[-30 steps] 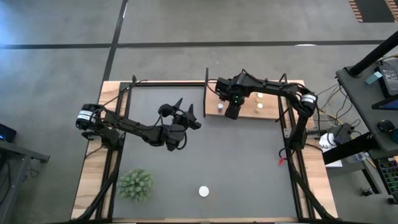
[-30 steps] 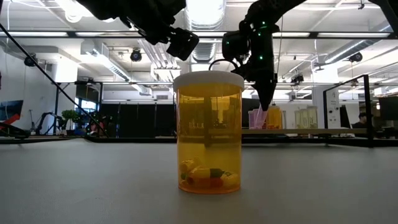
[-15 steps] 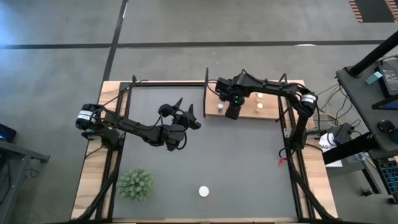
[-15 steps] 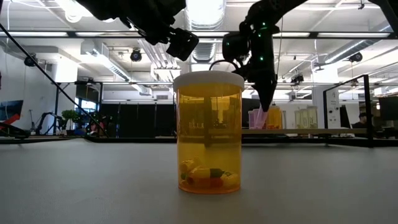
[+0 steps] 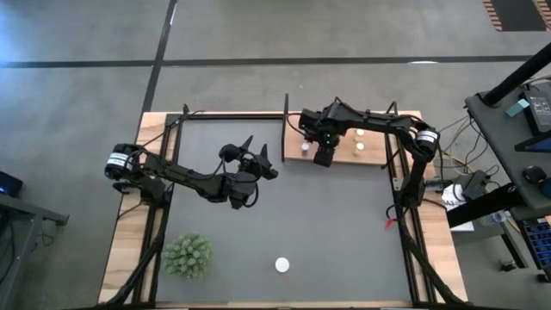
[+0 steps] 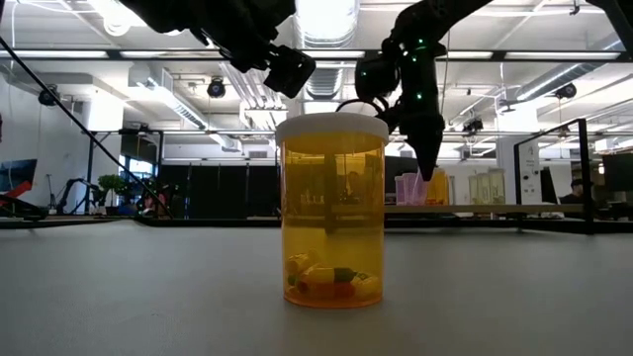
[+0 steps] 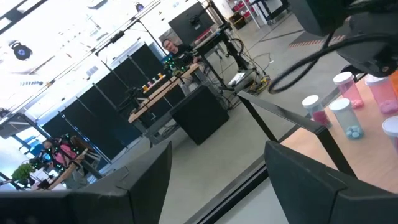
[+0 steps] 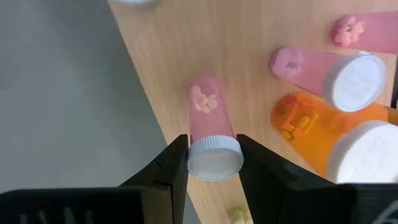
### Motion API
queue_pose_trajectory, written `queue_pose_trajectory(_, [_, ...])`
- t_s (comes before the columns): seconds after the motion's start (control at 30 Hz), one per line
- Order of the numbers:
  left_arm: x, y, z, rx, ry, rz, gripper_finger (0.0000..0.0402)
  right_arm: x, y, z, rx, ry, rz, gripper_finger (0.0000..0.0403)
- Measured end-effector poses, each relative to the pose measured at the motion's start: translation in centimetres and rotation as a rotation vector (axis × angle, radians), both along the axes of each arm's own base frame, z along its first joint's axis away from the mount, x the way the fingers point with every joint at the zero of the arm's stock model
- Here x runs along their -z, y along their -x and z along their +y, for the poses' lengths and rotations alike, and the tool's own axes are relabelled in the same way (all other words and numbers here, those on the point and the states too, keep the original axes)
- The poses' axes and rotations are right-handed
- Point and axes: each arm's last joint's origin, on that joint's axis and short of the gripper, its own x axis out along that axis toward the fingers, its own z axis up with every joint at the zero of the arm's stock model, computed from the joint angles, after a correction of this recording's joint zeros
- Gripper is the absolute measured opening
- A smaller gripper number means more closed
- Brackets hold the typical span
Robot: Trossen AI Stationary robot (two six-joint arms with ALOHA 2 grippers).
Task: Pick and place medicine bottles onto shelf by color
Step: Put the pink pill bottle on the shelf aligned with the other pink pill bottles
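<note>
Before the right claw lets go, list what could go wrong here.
1. The right claw pinches the pink bottle only at its cap, near the shelf edge; released tilted, it may tip onto the mat.
2. An orange bottle and another pink bottle stand close; lifting away could knock them.

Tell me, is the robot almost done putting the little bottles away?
Not quite. Several bottles already stand on the shelf. The right gripper is shut on a pink bottle standing at the shelf's edge. One orange bottle still waits on the mat, and the left gripper hangs open above the mat, holding nothing.
</note>
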Motion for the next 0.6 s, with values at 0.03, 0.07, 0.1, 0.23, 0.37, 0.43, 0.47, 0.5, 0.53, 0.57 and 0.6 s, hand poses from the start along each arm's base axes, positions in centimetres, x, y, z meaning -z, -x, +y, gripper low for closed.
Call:
queue_pose_trajectory(0.03, [0.0,0.0,0.0,0.0,0.0,0.0,0.024,0.11,0.06,0.03,-0.015,-0.003,0.007,0.0112])
queue_pose_trajectory(0.07, [0.01,0.0,0.0,0.0,0.0,0.0,0.024,0.15,0.09,0.04,-0.023,-0.003,0.011,0.0112])
queue_pose_trajectory(0.1, [0.01,0.0,0.0,0.0,0.0,0.001,0.024,0.17,0.09,0.04,-0.023,-0.003,0.01,0.0112])
queue_pose_trajectory(0.23, [0.01,0.0,0.0,0.0,0.0,0.001,0.024,0.18,0.07,0.03,-0.018,-0.001,0.009,0.0112])
queue_pose_trajectory(0.37, [0.01,0.0,0.0,0.0,0.0,0.001,0.024,0.19,0.03,0.01,-0.016,0.001,0.004,0.0112])
queue_pose_trajectory(0.43, [0.01,0.0,0.0,0.0,0.0,0.001,0.024,0.18,-0.06,-0.04,-0.014,0.006,-0.006,0.0113])
queue_pose_trajectory(0.47, [0.01,0.0,0.0,0.0,0.0,0.001,0.024,0.18,-0.1,-0.05,-0.014,0.007,-0.01,0.0115])
queue_pose_trajectory(0.5, [0.01,0.0,0.0,0.0,0.0,0.001,0.024,0.18,-0.11,-0.06,-0.015,0.008,-0.011,0.0117])
queue_pose_trajectory(0.53, [0.01,0.0,0.0,0.0,0.0,0.001,0.024,0.18,-0.11,-0.06,-0.014,0.008,-0.011,0.0121])
queue_pose_trajectory(0.57, [0.01,0.0,0.0,0.0,0.0,0.001,0.024,0.18,-0.11,-0.06,-0.015,0.008,-0.011,0.0124])
queue_pose_trajectory(0.6, [0.01,0.0,0.0,0.0,0.0,0.001,0.024,0.18,-0.11,-0.06,-0.014,0.008,-0.011,0.0128])
